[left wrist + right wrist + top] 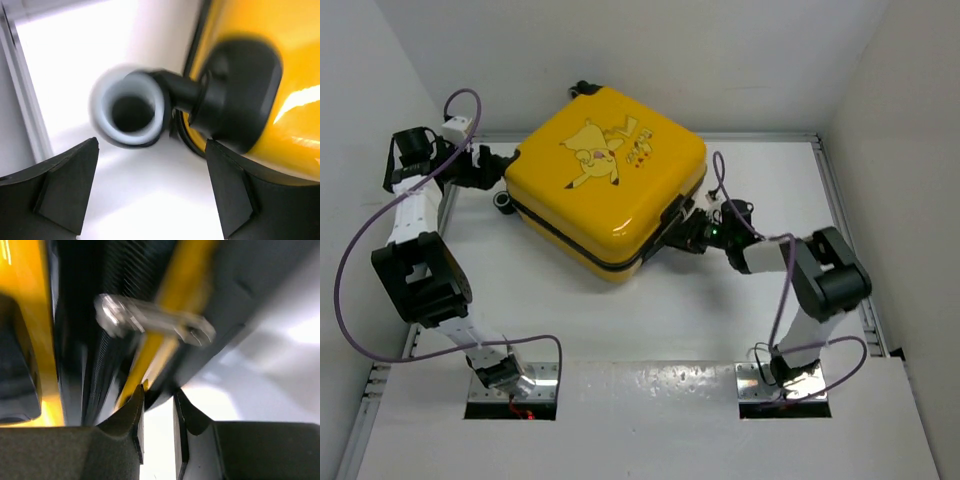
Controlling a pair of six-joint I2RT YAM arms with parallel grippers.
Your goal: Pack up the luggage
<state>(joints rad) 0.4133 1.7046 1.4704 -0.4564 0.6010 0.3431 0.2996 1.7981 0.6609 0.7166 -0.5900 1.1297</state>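
Fingers (65, 192) of the left gripper (150, 195), entry one: we log two dark pads spread wide, nothing held.

Entry two, surroundings: white table (75, 55); purple cables (338, 300) looping off both arms; a metal rail (838, 210) along the right table edge; a pale back wall (650, 50).

Entry three, in the way: a blurred wheel (132, 112) with a pale rim, on a black stub from a black housing (242, 95). Both stand between the left fingers and the yellow shell. The wheel sits ahead of the gap, not inside it, and we see no contact.

Entry four, right gripper (157, 410): fingers drawn almost together, with a thin slit showing only table; they clamp nothing. Ahead of the tips a blurred metal zip pull (150, 322) lies across the black zip (110, 300), apart from the fingers.

Entry five, luggage (610, 180): closed, cartoon lid up, askew at the far middle of the table. We place the left gripper at its left corner beside the wheel. The right gripper sits low against its right near side, at the seam.
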